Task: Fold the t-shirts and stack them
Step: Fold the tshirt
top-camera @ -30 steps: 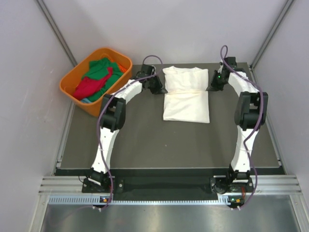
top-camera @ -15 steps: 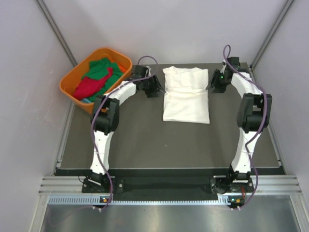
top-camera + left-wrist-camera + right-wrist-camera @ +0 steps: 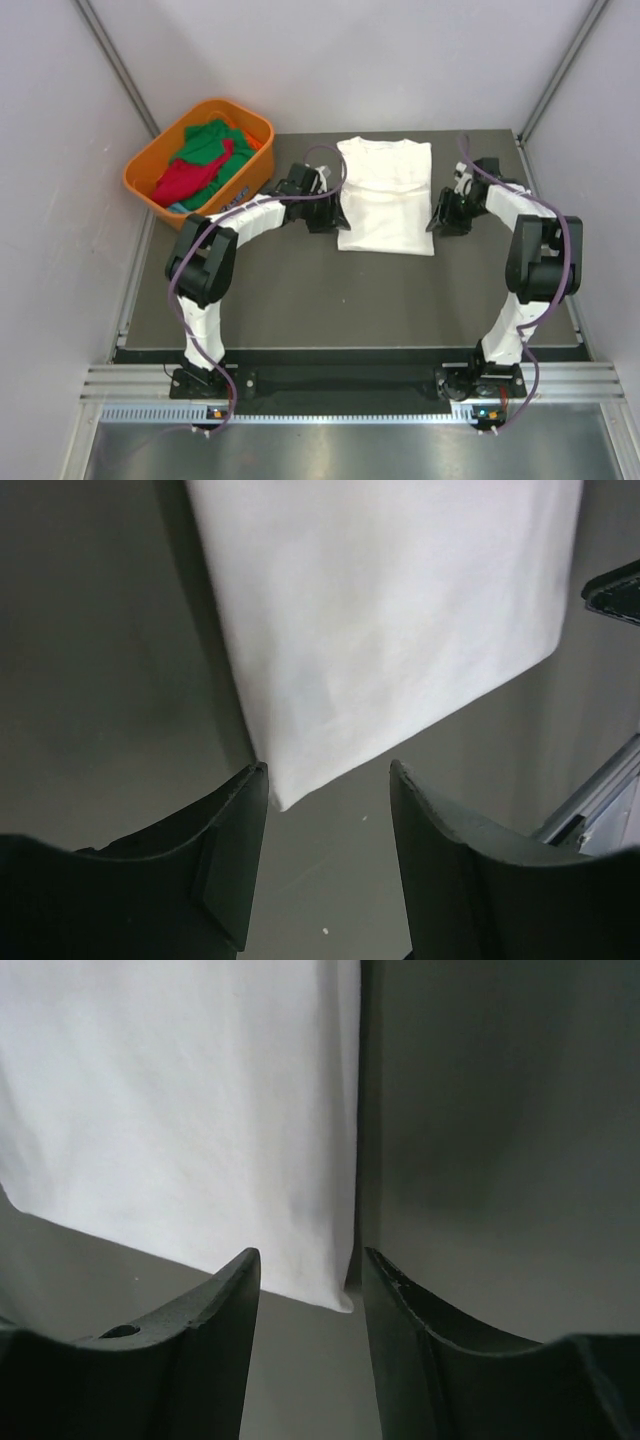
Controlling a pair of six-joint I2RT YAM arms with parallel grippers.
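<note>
At the far left, the orange basket (image 3: 176,216) is sitting at the table's (image 3: 330,300) back corner, holding a green t-shirt (image 3: 205,140) and a red t-shirt (image 3: 185,178) bunched together. I am reaching my left gripper (image 3: 325,212) to the left edge of the white t-shirt (image 3: 385,195), which is lying folded flat on the dark table near the back, between my two arms. In my left wrist view the fingers (image 3: 235,830) are standing apart, gripping nothing, with the shirt's near corner lying just beside the left one. I am holding my right gripper (image 3: 443,213) at the shirt's right edge; its fingers (image 3: 225,1305) are also spread, and the cloth's near right corner is showing in the gap between them.
</note>
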